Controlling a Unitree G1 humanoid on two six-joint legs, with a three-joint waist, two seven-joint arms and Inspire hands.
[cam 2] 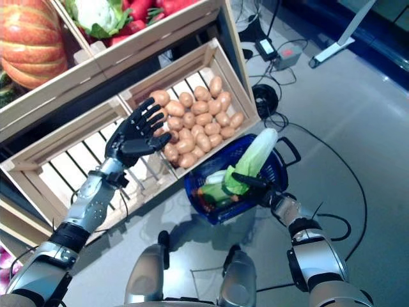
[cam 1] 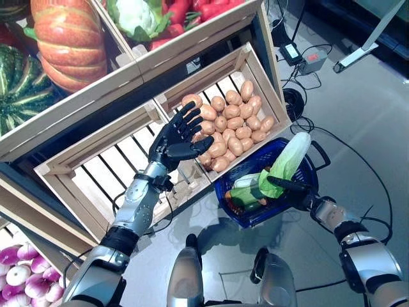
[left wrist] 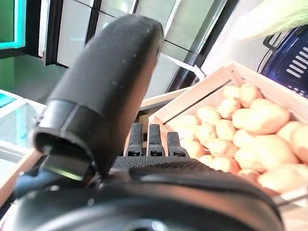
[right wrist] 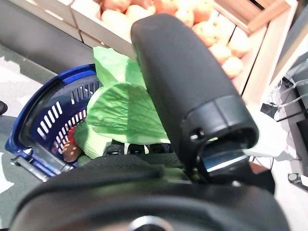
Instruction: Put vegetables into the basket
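Observation:
A blue basket (cam 1: 252,219) sits low in front of the wooden crate of potatoes (cam 1: 233,128). A long pale-green cabbage (cam 1: 287,160) leans in it, white end sticking up over the far rim. My right hand (cam 1: 299,194) is at the basket's near right side. Its thumb lies over the green leaves (right wrist: 125,110) and its fingers run underneath, spread open at the leafy end. Other green and orange vegetables (cam 1: 246,195) lie inside the basket. My left hand (cam 1: 176,141) hovers open and holds nothing, over the left edge of the potato crate.
An empty slatted crate (cam 1: 108,169) stands left of the potatoes. The shelf above holds an orange pumpkin (cam 1: 67,38), a striped squash (cam 1: 22,89), cauliflower (cam 1: 137,16) and red peppers (cam 1: 185,9). Purple-white turnips (cam 1: 16,268) lie at lower left. Power adapters (cam 1: 303,57) lie on the floor behind.

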